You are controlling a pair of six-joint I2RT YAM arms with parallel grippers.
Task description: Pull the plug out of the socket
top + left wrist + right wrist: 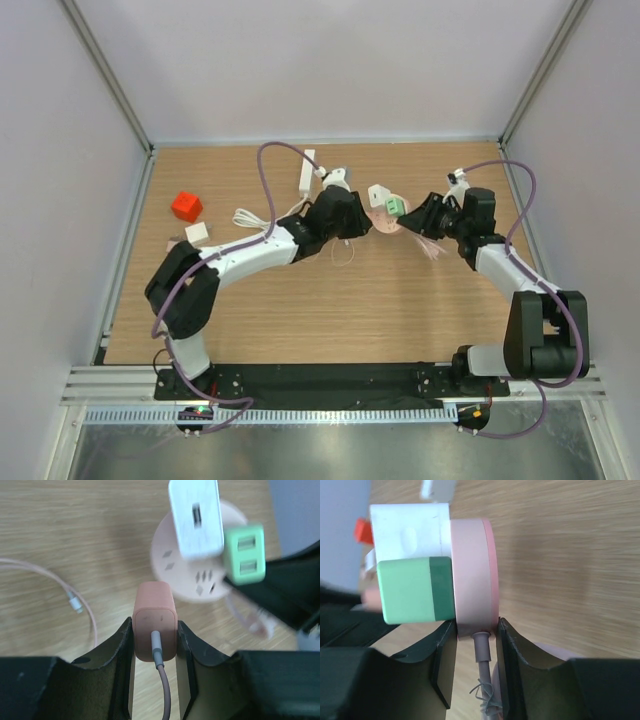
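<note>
My left gripper (355,222) is shut on a pink plug (155,611) with a pink cable leaving its back; the jaws press both its sides (155,630). The plug sits at the lower-left rim of the round pink socket (200,560), and I cannot tell whether they touch. My right gripper (420,215) is shut on the socket's edge (470,570), jaws either side where its cord exits (476,627). A white plug (196,517) and a green plug (245,555) stay plugged into the socket face. Both also show in the right wrist view, green (412,590) and white (410,532).
A red cube (186,206) and a small white block (197,232) lie at the left. A white bar (307,172) and a coiled white cable (255,218) lie behind the left arm. A loose pink cable end (75,602) lies on the wood.
</note>
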